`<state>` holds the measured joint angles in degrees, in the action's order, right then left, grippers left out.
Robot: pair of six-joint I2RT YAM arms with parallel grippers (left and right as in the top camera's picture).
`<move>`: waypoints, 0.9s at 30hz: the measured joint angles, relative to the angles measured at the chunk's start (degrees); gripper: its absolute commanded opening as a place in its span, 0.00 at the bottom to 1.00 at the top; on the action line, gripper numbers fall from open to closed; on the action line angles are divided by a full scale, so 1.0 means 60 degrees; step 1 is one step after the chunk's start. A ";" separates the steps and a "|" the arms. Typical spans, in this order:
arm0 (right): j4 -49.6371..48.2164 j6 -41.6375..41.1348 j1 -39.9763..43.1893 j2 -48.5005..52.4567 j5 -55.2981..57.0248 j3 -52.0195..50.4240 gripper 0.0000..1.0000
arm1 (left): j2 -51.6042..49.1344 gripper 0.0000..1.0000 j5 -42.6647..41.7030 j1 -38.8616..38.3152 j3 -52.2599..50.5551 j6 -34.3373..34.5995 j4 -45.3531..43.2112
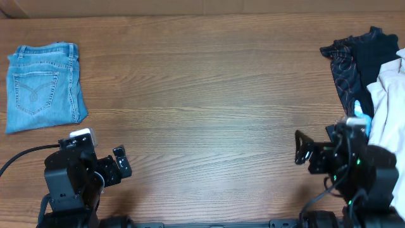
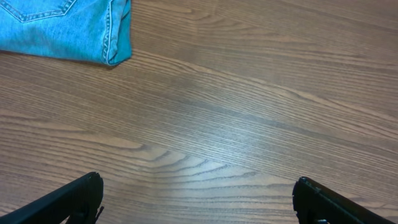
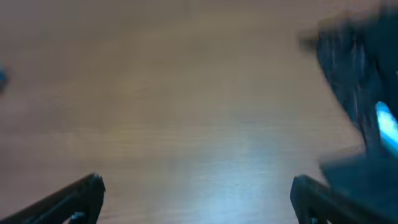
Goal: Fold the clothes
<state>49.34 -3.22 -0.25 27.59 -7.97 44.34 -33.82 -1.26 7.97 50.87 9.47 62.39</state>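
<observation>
Lying folded at the far left corner of the table (image 1: 209,95): the jeans (image 1: 44,85), back pocket up, waistband toward the far edge. Left gripper (image 1: 123,160) sits near the front edge, close to the jeans but apart from them, fingers spread wide, holding nothing. Right gripper (image 1: 299,147) at front right, fingers likewise apart and empty; its wrist view is blurred. Dark patterned garment (image 1: 354,60) and cream cloth (image 1: 389,107) heaped at the right edge, touching.

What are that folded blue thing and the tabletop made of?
The jeans look like denim: a faded light blue weave with a stitched back pocket and thick seams. The table shows streaky brown grain with a soft sheen. It could be wood or a wood-look laminate; I can't tell which.
</observation>
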 measured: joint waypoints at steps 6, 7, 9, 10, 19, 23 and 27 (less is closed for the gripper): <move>-0.3501 0.0018 -0.1198 -0.2524 0.0011 -0.3071 1.00 | 0.0004 1.00 0.0000 0.0000 -0.0011 0.0000 0.0015; -0.3996 0.0029 -0.1282 -0.2929 0.0011 -0.3617 1.00 | 0.0000 1.00 0.0000 0.0000 -0.0015 0.0000 0.0015; -0.4852 0.0036 -0.1315 -0.3581 0.0055 -0.4477 1.00 | 0.0004 1.00 0.0000 0.0000 -0.0022 0.0000 0.0022; -0.5144 0.0036 -0.1333 -0.3861 0.0113 -0.4798 1.00 | 0.0004 1.00 0.0004 0.0000 -0.0022 0.0000 0.0018; -0.7420 0.0047 -0.1341 -0.4455 0.1060 -0.6382 1.00 | 0.0000 1.00 0.0004 0.0000 -0.0022 0.0000 0.0022; -0.7675 0.0055 -0.1348 -0.4488 0.1727 -0.7114 1.00 | 0.0000 1.00 0.0004 0.0000 -0.0022 0.0000 0.0022; -0.7435 0.0055 -0.1348 -0.4477 0.1978 -0.7216 1.00 | 0.0000 1.00 0.0004 0.0000 -0.0022 0.0000 0.0018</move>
<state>4.73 -2.90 -8.34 0.73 3.90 1.04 -33.82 -1.23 7.97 50.74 9.47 62.50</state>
